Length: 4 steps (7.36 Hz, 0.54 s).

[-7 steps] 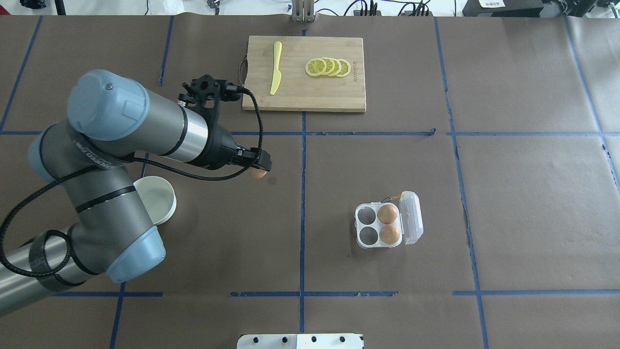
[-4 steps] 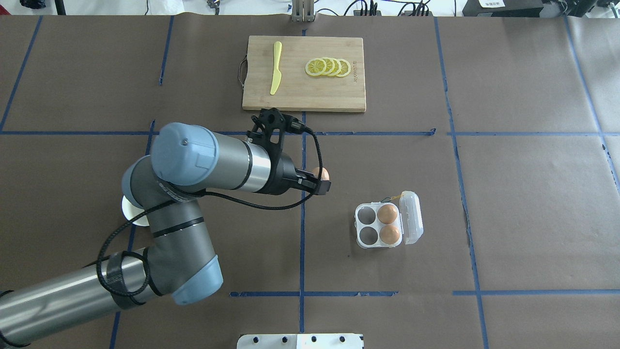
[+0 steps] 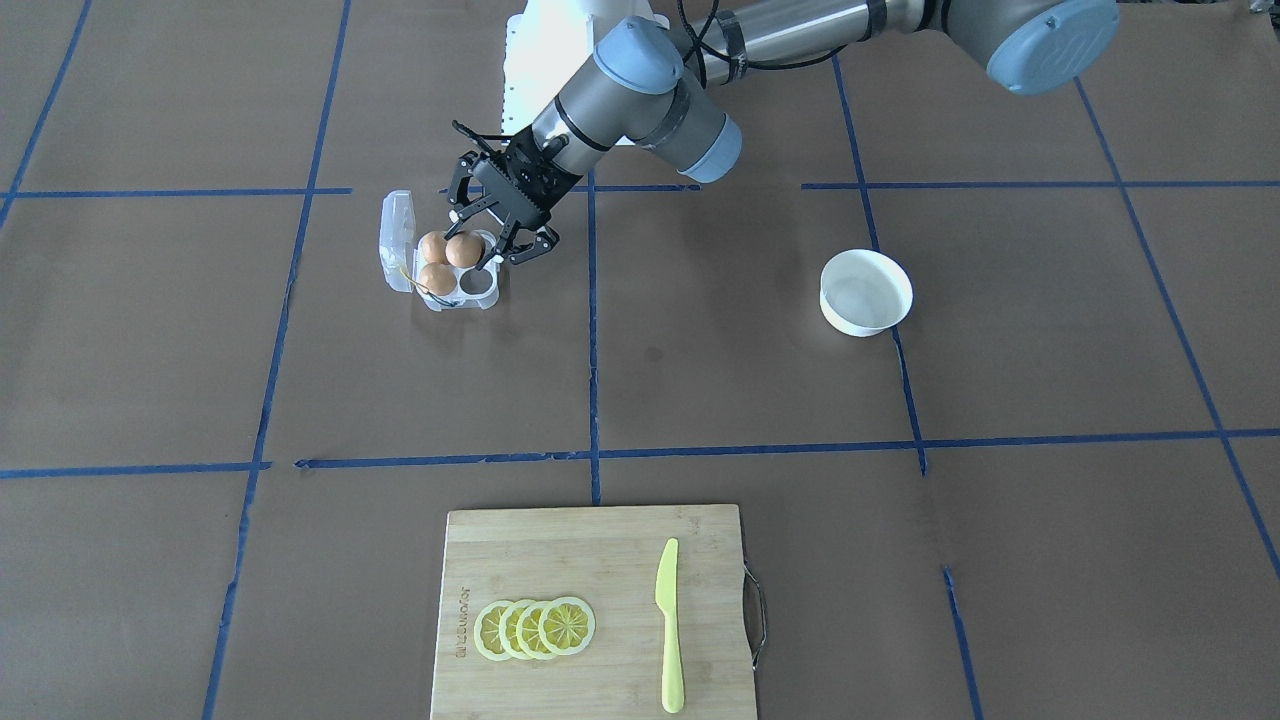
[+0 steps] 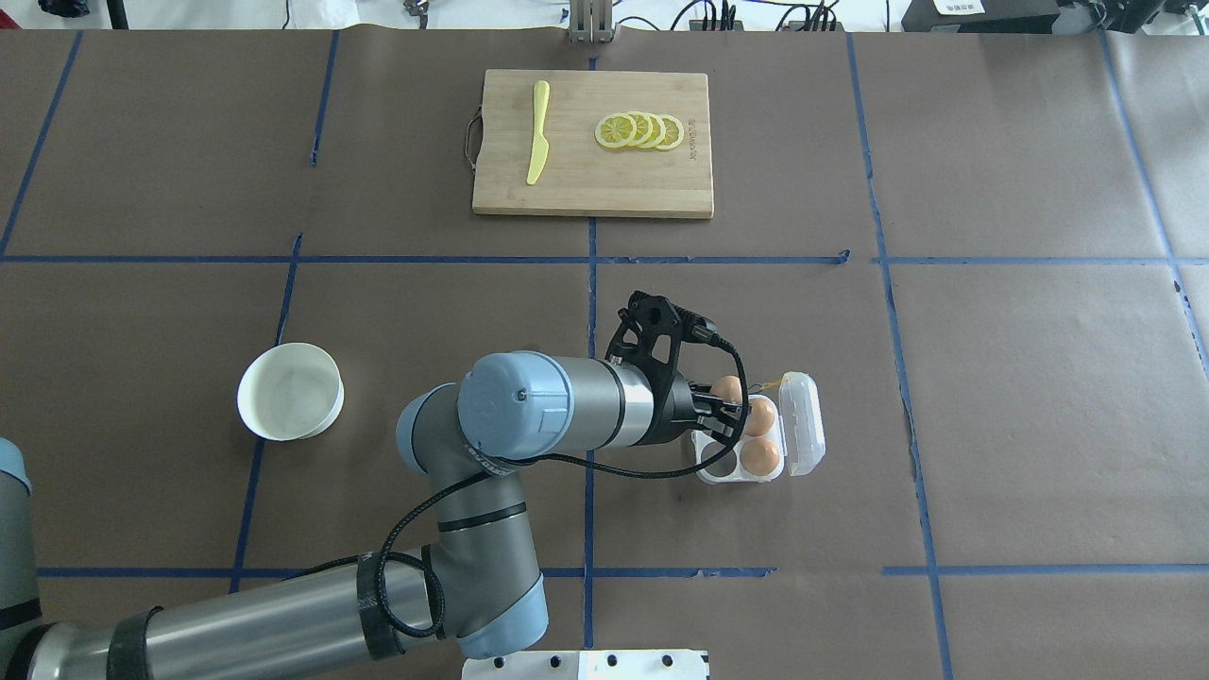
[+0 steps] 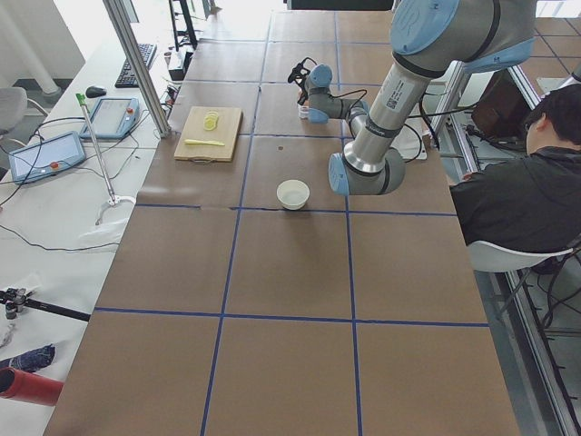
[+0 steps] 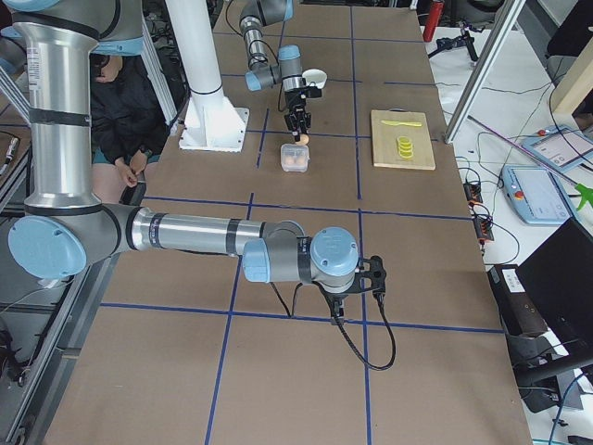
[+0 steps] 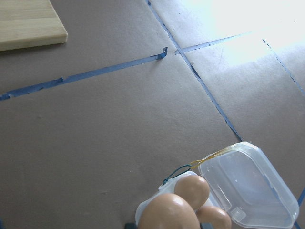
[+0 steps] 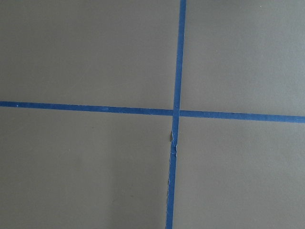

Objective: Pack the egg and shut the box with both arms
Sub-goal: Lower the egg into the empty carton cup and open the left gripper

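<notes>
Overhead exterior view is the clearest one: the left end effector (image 4: 723, 414) is holding the egg (image 4: 727, 388), fingers pinched in on either side of it; it hangs just above the box (image 4: 704, 472), so the egg is up in the air, not down in a cell. It's over the box's empty side, but I can't tell which of the two open cells is under it; the front-facing and overhead cameras don't agree on that.

Just past the fingertips one brown egg (image 4: 758, 416) sits in its cell with another brown egg (image 4: 760, 456) beside it; past those is the clear lid (image 4: 805, 422), swung open on the side away from the end effector. A thin yellow cord (image 4: 771, 383) runs off the lid's corner. In the left wrist view the held egg fills the bottom edge, with both packed eggs and the lid right behind it.

Further out, a white bowl (image 4: 290, 391) sits on the table (image 4: 1039, 397) well behind the end effector, back along the left arm (image 4: 567, 408). A wooden cutting board (image 4: 593, 179) lies well off to one side, with lemon slices (image 4: 640, 131) and a yellow knife (image 4: 537, 132) on it.

The right end effector (image 6: 337, 306) is way off from all this; it only shows in the exterior right view, so I can't tell if it's wide or narrow. Its wrist camera just sees brown table and crossed blue tape (image 8: 176, 114). A person (image 5: 517, 200) sits by the robot.
</notes>
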Available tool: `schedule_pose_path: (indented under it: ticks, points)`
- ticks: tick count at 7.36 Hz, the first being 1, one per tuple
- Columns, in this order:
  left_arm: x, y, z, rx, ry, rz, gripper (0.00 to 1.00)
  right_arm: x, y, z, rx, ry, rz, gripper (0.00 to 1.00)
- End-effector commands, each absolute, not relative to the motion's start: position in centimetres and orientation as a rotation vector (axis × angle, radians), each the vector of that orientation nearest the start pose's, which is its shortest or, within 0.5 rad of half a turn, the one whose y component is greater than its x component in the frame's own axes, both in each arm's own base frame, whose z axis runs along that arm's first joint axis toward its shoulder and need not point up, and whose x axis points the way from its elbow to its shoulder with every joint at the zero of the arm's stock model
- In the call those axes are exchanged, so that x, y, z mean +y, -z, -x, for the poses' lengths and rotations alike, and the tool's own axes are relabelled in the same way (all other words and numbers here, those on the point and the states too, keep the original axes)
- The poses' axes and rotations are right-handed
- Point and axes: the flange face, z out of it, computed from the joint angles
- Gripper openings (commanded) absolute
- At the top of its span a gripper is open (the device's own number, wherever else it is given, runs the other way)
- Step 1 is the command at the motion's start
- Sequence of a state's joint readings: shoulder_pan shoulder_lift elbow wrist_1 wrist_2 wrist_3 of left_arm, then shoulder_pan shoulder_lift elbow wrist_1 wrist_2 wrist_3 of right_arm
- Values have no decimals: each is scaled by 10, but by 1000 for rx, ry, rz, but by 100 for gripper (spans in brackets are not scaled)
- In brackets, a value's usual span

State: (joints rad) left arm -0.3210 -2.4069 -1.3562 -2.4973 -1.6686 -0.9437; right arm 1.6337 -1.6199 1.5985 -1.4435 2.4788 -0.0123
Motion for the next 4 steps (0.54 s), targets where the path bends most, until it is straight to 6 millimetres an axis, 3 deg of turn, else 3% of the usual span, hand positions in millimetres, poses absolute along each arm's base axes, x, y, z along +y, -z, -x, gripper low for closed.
schedule_pose_path:
  ticks: [1, 3, 4]
  points:
    - [-343, -124, -670, 1417, -315, -644, 0, -473, -645, -85, -904, 2, -134, 100]
    - [-341, -127, -672, 1416, -317, -639, 0, -473, -645, -85, -904, 2, -134, 100]
    - [-343, -126, -671, 1416, -314, -642, 55, -473, -645, -85, -903, 2, -134, 100]
